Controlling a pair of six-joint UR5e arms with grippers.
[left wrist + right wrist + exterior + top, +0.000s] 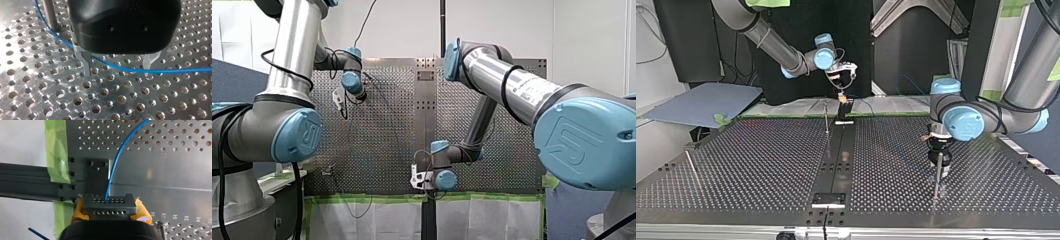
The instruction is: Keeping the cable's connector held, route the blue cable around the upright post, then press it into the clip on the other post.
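Observation:
The blue cable [125, 68] curves round the base of an upright metal post [50, 15] and runs across the gap between the fingers of my left gripper [117, 72]. Those metal fingers [86, 63] stand apart just above the perforated plate, open, pinching nothing. In the top view this gripper [939, 162] hangs over a thin post [938, 177] at the right. My right gripper [110, 216] is shut, its yellow pads [142, 211] clamping the grey connector block [109, 205], from which the blue cable [113, 167] leaves. In the top view it [842, 82] hovers at the table's far edge.
A second thin post [826, 117] stands near the dark centre strip [838, 155], and a slanted rod [692, 169] at the top view's left. A black bracket [96, 173] and green tape [56, 157] mark the plate's edge under the connector.

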